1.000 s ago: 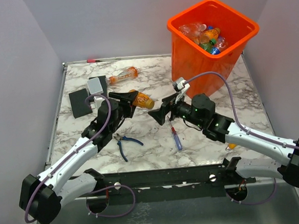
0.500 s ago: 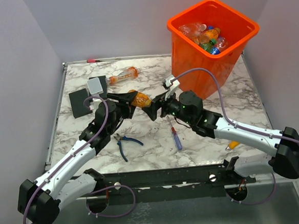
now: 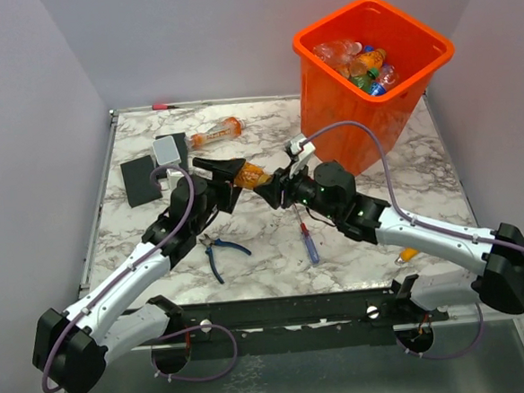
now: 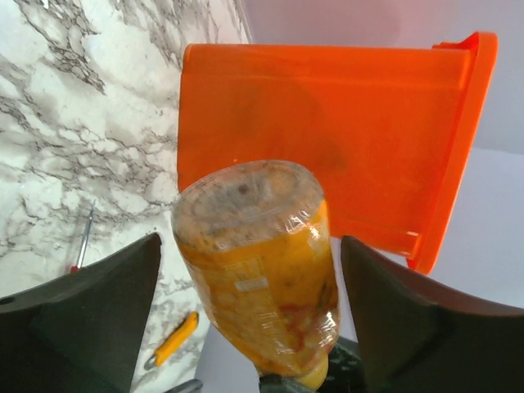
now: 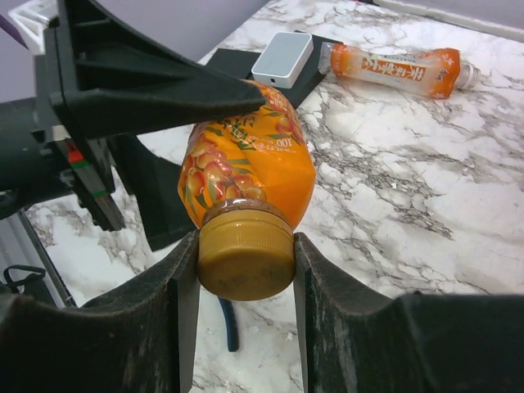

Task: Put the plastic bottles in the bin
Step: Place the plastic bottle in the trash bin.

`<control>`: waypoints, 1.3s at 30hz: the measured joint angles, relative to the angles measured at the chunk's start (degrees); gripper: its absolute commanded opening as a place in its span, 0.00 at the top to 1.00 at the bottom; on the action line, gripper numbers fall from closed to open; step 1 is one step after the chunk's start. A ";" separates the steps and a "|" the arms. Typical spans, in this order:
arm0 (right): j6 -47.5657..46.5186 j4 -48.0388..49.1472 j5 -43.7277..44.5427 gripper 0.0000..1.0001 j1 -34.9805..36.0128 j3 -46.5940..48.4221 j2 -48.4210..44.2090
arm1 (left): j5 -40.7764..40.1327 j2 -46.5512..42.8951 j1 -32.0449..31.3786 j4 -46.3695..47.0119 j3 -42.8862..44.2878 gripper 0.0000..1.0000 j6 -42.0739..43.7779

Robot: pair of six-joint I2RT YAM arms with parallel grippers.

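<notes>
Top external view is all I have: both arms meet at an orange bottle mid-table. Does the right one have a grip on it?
Observer: Yes. The right wrist view shows the right jaws closed on the orange bottle's yellow-brown cap, one on each side.
Operator: And the left jaws?
Observer: In the left wrist view they flank the bottle's body, but I cannot tell whether they touch it.
Operator: Is it resting on the table?
Observer: It looks lifted. The right wrist view shows one left jaw over it and the other under it, with the marble table behind.
</notes>
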 measured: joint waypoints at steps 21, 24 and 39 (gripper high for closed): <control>-1.97 -61.02 -4.59 1.00 -0.02 30.69 -7.45 | 35.69 -3.45 -4.31 -3.96 17.14 0.01 94.90; -3.06 -64.43 -7.32 1.00 -0.04 31.95 -5.44 | 42.23 -1.31 -5.57 -9.16 16.70 0.01 102.53; -7.08 -69.13 -14.71 1.00 -0.04 38.42 2.21 | 44.13 -1.46 -11.80 -22.03 14.88 0.16 118.75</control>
